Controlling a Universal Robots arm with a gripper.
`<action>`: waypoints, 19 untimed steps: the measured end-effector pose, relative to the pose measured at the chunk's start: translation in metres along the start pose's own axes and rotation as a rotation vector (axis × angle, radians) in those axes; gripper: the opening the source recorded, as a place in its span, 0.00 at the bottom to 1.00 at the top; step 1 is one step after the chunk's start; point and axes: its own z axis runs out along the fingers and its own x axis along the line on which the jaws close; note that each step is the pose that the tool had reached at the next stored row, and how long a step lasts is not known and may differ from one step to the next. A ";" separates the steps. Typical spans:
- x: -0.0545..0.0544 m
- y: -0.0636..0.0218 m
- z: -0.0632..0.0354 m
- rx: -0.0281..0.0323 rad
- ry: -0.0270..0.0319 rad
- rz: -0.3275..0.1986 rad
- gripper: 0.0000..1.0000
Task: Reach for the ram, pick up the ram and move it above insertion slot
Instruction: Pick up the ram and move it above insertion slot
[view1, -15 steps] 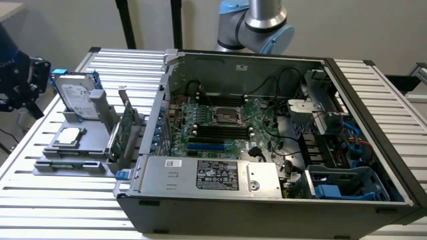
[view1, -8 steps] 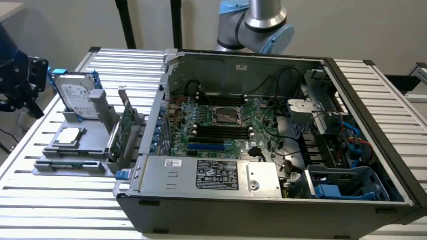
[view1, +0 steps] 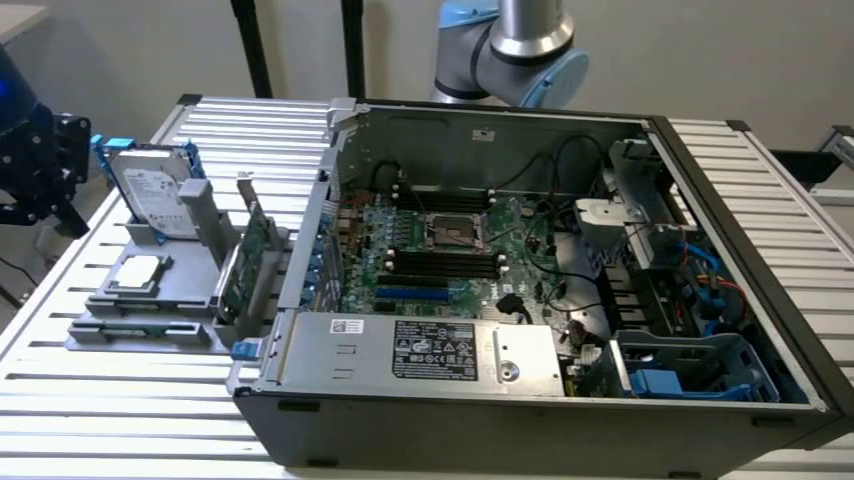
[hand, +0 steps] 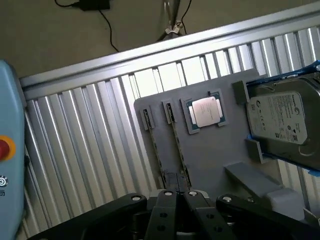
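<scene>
Now we see the gripper (hand: 177, 194) fully closed, hanging over the gray holder (hand: 210, 150) near its 2 narrow slots (hand: 178, 145).

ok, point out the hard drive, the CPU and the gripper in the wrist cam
hard drive (hand: 280, 117), wrist view, centre of its label
CPU (hand: 206, 111), wrist view, middle of its metal lid
gripper (hand: 179, 194), wrist view, between its fingertips

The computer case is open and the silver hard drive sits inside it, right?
Not quite. The computer case is open, but the silver hard drive sits outside it, propped in the gray holder beside the case, as the exterior view shows.
</scene>
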 end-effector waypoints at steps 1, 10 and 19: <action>0.000 0.0000 0.0003 -0.0006 0.0003 -0.018 0.11; 0.000 0.0000 0.0035 -0.0059 0.0021 -0.182 0.11; 0.000 -0.0001 0.0065 -0.0111 0.0040 -0.345 0.11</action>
